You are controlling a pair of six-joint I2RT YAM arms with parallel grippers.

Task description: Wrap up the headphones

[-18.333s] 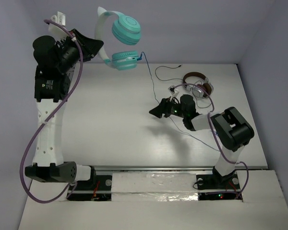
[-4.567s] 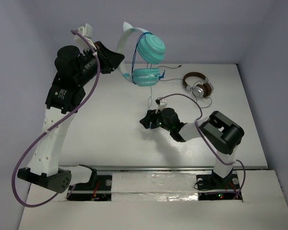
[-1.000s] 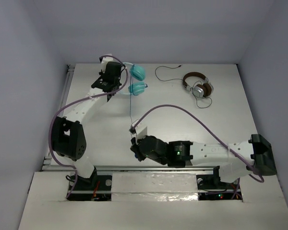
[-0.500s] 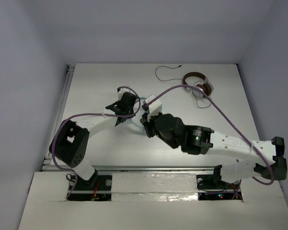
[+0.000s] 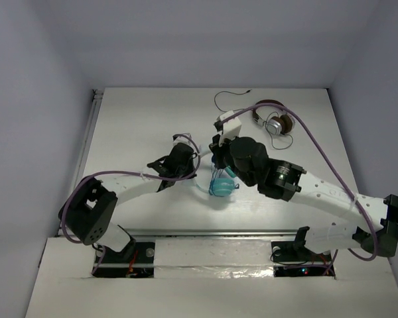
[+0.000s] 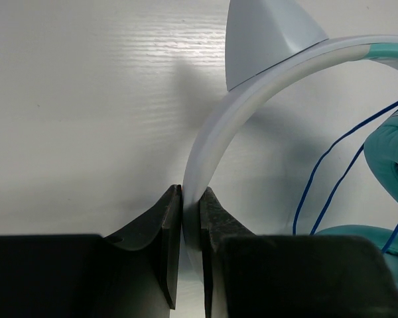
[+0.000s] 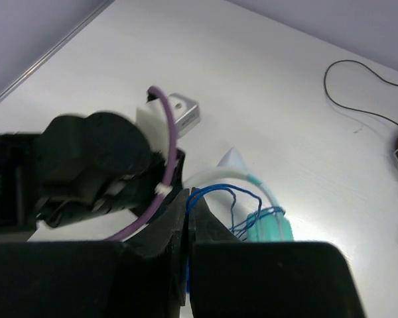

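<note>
Headphones [image 5: 223,185] over table [image 5: 132,126] middle, between both arms | left gripper [image 6: 190,202] jaws pinching white headband [image 6: 215,119] | right gripper [image 7: 187,215] jaws pressed together on blue cable [image 7: 215,192] beside headband

I'm over a white surface [image 5: 132,126], pale grey-violet walls [image 5: 205,40] on three sides, metal rail [image 5: 85,139] down its left edge, lighting even.
</note>
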